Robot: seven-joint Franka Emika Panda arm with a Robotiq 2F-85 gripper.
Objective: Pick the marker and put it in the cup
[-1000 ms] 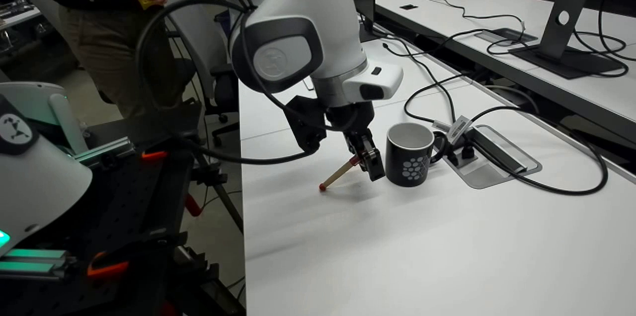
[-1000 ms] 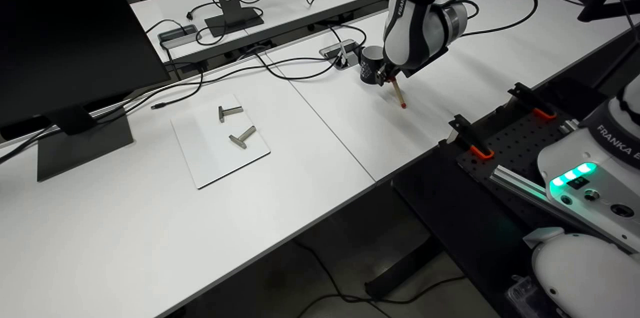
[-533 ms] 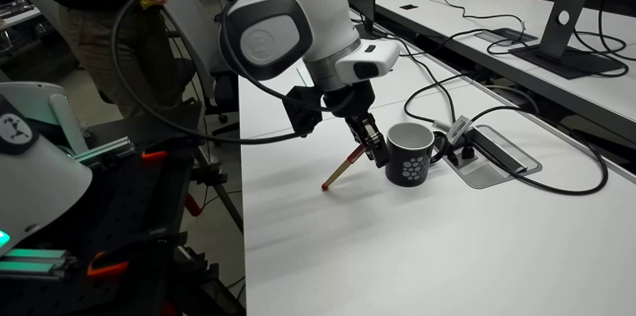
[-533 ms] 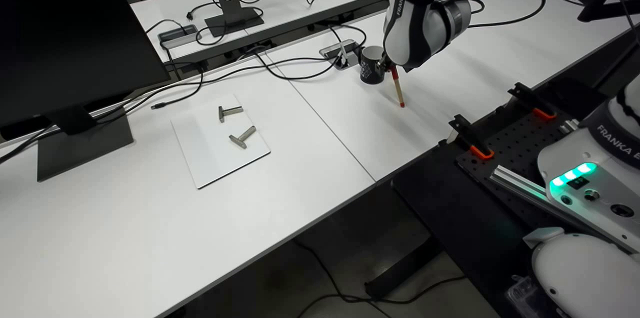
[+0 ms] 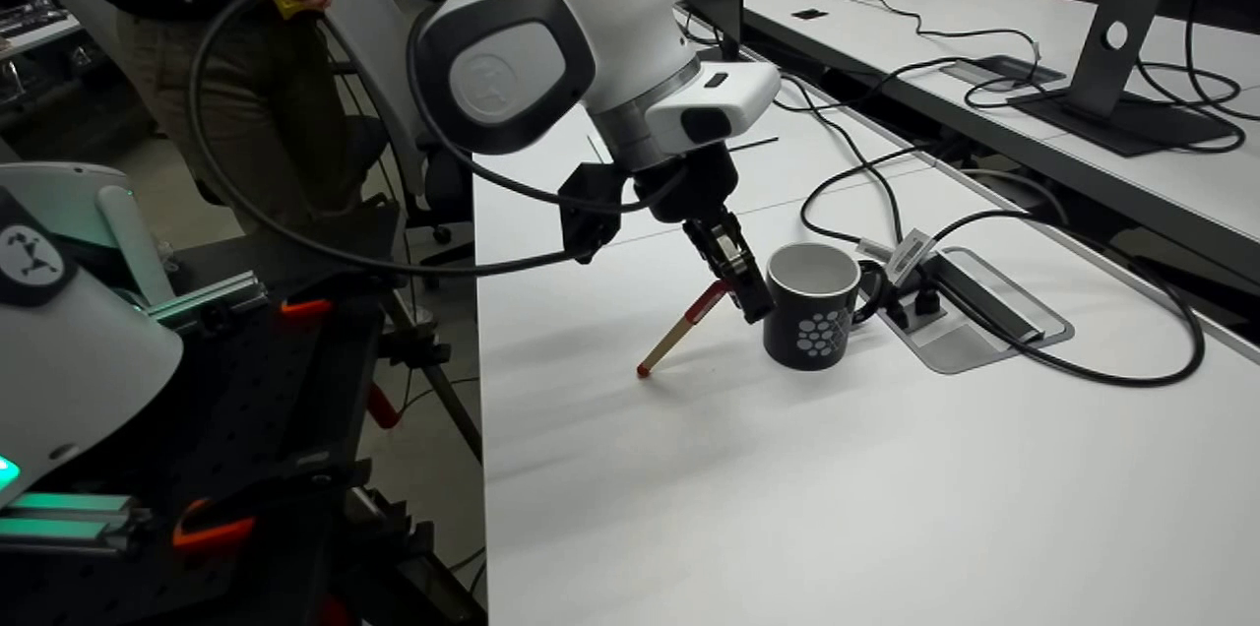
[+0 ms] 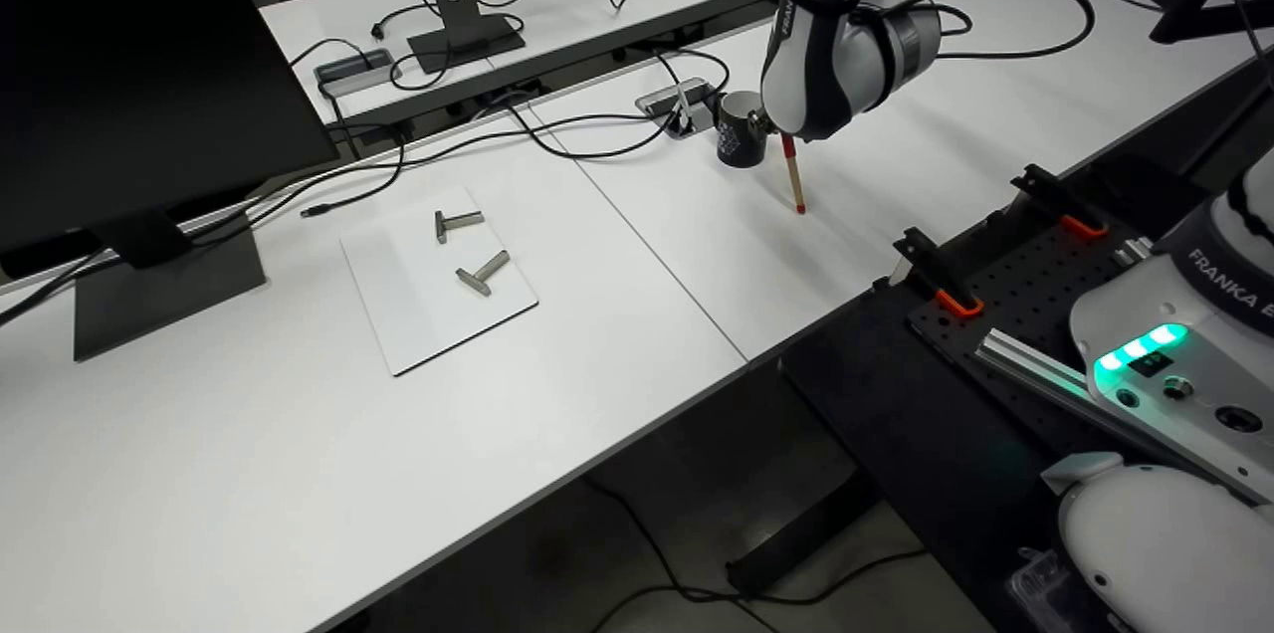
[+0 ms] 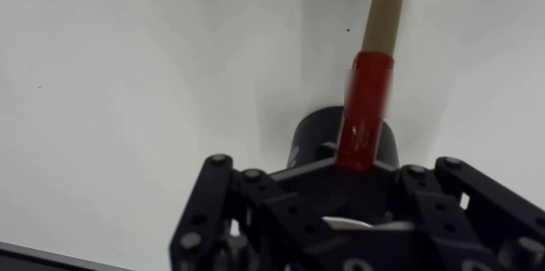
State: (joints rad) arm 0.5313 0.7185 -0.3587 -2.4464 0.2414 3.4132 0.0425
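The marker (image 5: 677, 336) is a tan stick with a red sleeve at its upper end and a red tip below. It slants, with its lower tip at or very near the table. My gripper (image 7: 355, 171) is shut on the end of the red sleeve, right at its fingertips. The cup (image 5: 815, 331) is a black mug with white dots, upright on the table just beyond the fingers in an exterior view. In the wrist view the dark mug (image 7: 313, 139) shows behind the marker (image 7: 368, 87), partly covered by it and the fingers. No gap shows between fingers and mug.
Beside the mug's handle a table socket (image 5: 955, 345) holds plugs and looping black cables (image 5: 1171, 360). A white board (image 6: 418, 324) bearing two grey T-shaped pieces lies further along the table, near a monitor (image 6: 129, 96). Clamps (image 6: 936, 275) grip the robot-side table edge.
My gripper has risen and tilted slightly. The marker's upper end came up with it, so it stands steeper and shows more red, while its lower tip barely moved. The cup has not moved.
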